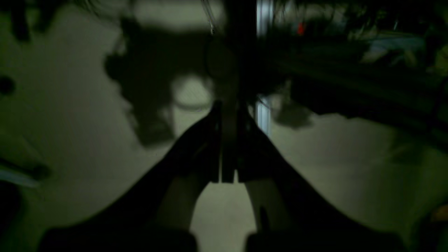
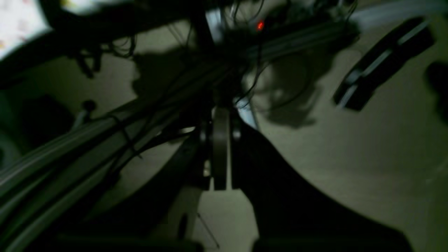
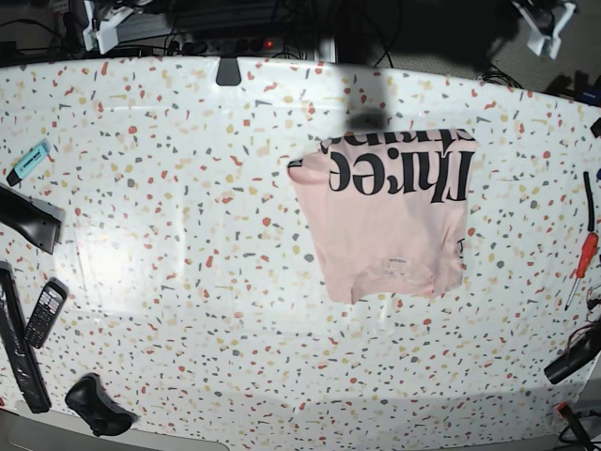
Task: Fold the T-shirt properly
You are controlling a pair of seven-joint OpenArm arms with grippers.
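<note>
Though folded, T-shirt point(image 3: 385, 221) lettering-up

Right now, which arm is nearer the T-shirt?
Likely left, though neither arm shows in the base view. The T-shirt lies toward the left arm's side of the table. The left tool and right tool are shut; neither wrist view shows the shirt.

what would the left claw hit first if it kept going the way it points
Hard to say in this dark, blurred view. The shut left claw points down at a pale floor; that floor looks first, though depth is unclear.
</note>
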